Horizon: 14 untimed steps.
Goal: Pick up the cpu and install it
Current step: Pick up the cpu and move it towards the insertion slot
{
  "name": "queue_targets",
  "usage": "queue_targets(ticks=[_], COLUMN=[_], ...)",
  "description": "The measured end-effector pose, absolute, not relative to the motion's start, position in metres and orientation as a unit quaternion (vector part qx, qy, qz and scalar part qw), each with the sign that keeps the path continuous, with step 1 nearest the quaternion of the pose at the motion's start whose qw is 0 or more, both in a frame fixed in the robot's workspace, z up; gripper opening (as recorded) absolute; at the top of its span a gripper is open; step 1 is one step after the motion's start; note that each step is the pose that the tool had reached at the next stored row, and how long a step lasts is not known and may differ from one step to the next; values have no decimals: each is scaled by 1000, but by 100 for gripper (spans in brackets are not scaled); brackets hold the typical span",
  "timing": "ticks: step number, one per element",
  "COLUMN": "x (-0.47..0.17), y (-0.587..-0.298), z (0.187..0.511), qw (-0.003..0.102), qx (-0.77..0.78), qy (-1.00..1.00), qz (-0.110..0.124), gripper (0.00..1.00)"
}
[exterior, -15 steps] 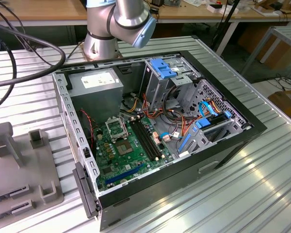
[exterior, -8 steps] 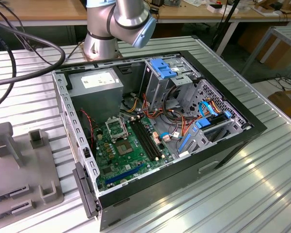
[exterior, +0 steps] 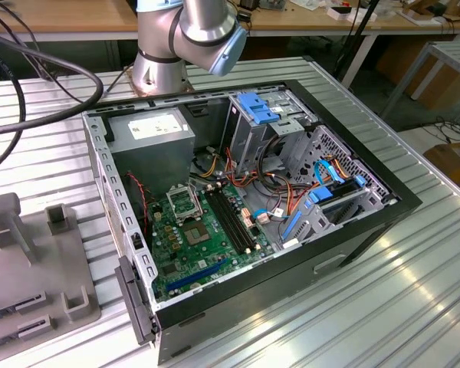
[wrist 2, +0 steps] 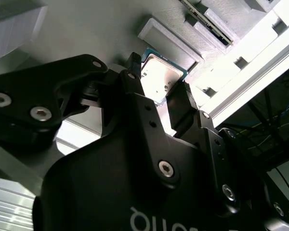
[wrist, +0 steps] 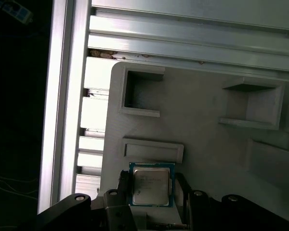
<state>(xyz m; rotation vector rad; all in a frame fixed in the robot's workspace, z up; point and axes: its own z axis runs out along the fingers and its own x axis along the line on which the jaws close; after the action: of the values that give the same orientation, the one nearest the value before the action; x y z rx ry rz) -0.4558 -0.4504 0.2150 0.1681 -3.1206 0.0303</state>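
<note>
At the grey tray [wrist: 209, 159], cpu [wrist: 151, 185] (lid print unreadable) close against gripper [wrist: 152, 178]

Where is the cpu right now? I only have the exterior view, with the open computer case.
Observer: In the first wrist view the cpu is at a grey moulded tray, with its metal lid toward the camera.
Operator: Is the gripper anywhere near it?
Observer: Yes, both wrist views show the gripper right at the cpu.
Operator: What else is on that tray close by?
Observer: A raised grey bar runs close beside one edge of the cpu.
</note>
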Motion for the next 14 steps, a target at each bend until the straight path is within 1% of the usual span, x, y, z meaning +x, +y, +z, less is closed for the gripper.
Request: queue_targets(ticks=[14], x=[-456], y=[-450], z=[235], qw=[8], qx=[54], qy=[-998], qz=[10], gripper=[47])
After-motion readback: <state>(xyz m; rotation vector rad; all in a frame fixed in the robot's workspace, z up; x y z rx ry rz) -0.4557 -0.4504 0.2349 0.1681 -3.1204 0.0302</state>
